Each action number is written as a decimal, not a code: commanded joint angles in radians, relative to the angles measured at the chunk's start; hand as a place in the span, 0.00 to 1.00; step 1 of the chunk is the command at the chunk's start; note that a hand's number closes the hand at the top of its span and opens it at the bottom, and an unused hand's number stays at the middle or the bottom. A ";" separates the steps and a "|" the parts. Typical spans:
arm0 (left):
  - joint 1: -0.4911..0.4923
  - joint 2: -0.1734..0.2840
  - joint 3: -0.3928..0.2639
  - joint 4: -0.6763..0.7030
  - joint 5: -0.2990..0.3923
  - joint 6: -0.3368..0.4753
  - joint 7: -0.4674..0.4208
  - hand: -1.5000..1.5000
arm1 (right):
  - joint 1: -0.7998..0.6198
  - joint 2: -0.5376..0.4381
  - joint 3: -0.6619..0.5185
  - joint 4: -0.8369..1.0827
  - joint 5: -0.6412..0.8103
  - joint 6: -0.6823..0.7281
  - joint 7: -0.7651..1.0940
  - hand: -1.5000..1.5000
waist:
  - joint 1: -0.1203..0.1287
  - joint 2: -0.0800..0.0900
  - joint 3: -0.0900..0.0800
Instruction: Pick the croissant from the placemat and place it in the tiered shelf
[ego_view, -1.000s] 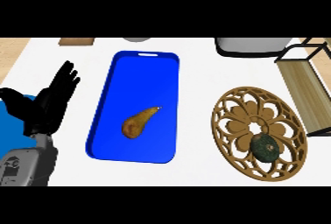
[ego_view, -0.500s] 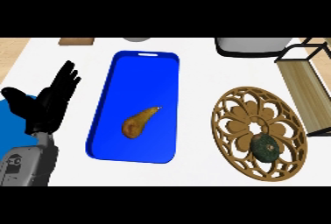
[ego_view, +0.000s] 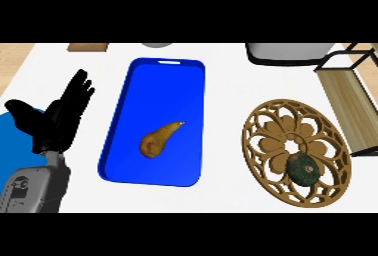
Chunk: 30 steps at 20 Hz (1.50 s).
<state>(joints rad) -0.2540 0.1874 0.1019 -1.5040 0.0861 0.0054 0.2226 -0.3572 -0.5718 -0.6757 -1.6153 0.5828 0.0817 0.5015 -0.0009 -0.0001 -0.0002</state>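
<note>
nearest me, at the lower left, one grey forearm comes up to the left hand (ego_view: 59, 122), black, fingers straight and spread, holding nothing; it stands just beside the blue tray's edge, resting rather than reaching by the look of it. the right hand does not show at all.

next is the one blue placemat (ego_view: 156, 122), a long tray-like mat on the white desk (ego_view: 221, 75). a single brown croissant (ego_view: 157, 140), pear-shaped from here, lies on its nearer half, untouched, so the pick looks not yet begun.

to the right sits one round carved wooden trivet (ego_view: 295, 150) with one dark green squash-like thing (ego_view: 303, 169) on its near part, well apart from the croissant.

farthest, at the right edge, is the tiered shelf (ego_view: 347, 95), black frame with a pale wood board, where the croissant is meant to go. behind it a grey pot-like vessel (ego_view: 288, 52) is cut off by the top edge.
</note>
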 joint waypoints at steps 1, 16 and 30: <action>0.018 0.017 0.015 0.008 0.012 -0.028 -0.023 0.50 | 0.004 -0.016 -0.053 0.121 0.039 -0.086 0.007 0.00 | 0.005 0.002 0.000; -0.023 0.009 0.023 0.009 0.002 -0.012 0.019 0.50 | -0.028 -0.206 -0.190 0.326 -0.198 -0.146 -0.280 0.00 | -0.009 -0.002 0.000; 0.013 0.040 0.061 -0.004 0.018 -0.035 0.006 0.50 | 0.298 -0.345 -0.620 0.426 -0.597 0.344 -0.341 0.00 | -0.030 -0.005 0.001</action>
<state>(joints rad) -0.2443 0.2123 0.1438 -1.5220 0.0981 -0.0194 0.2447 -0.1512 -0.8871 -1.1610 -1.2599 0.0780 0.3205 0.2475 -0.0262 -0.0060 -0.0003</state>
